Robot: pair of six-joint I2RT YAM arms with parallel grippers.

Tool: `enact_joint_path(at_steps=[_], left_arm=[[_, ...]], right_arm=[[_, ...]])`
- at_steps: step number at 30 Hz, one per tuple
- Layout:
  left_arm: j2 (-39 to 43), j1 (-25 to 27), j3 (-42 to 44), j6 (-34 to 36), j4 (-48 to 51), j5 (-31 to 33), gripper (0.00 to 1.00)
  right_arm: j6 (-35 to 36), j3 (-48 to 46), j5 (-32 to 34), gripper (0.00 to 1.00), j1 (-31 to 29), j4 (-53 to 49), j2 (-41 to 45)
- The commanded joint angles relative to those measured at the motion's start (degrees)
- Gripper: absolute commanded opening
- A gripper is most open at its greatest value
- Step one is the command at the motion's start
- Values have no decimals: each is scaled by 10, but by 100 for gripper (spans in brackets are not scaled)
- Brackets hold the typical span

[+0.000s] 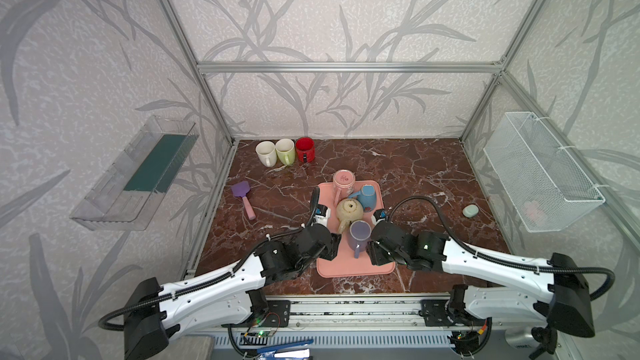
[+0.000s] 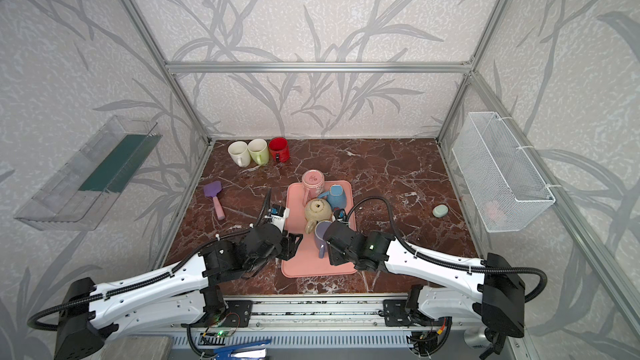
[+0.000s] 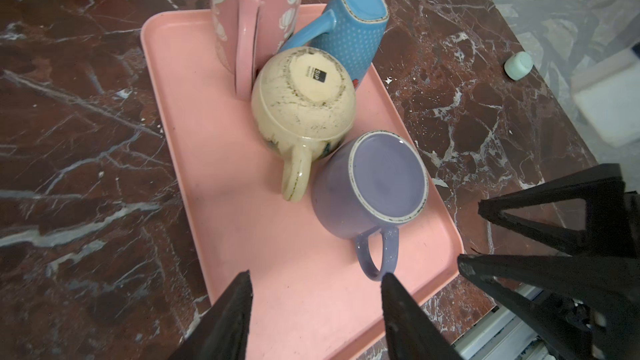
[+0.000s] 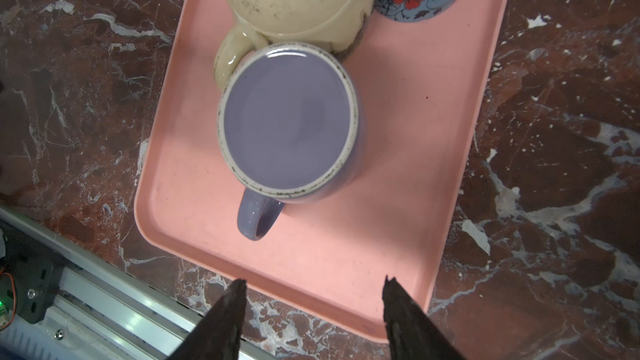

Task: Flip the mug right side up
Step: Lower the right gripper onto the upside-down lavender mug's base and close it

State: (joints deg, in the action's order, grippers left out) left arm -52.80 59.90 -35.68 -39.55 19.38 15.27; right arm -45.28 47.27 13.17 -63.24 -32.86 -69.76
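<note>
Quick notes from my remote seat. Left claw (image 3: 317,277): jaws apart, nothing between them, hanging over near end of flat pink plastic tray (image 3: 194,126). Round lavender ceramic mug (image 3: 388,181) sits upside down on tray just ahead of claw, base up. Handle end is right beside one fingertip (image 3: 398,306); touching or not, I can't tell. Right claw (image 4: 315,280): jaws apart too, empty, same mug ahead of its tips, handle pointing back toward it. Speckled cream ceramic mug (image 3: 304,98), also inverted, is just beyond lavender one.
</note>
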Motion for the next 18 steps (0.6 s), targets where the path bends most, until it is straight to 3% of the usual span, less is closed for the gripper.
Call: enact_joint_path(at_steps=[1, 8, 18], left_arm=[[42, -1, 21, 2, 24, 49, 64], [128, -5, 53, 1, 44, 77, 83], [188, -18, 98, 6, 40, 80, 86]], right_arm=[[-46, 32, 41, 64, -16, -21, -29], [-108, 68, 57, 67, -26, -30, -95], [-168, 112, 68, 67, -34, -41, -173]])
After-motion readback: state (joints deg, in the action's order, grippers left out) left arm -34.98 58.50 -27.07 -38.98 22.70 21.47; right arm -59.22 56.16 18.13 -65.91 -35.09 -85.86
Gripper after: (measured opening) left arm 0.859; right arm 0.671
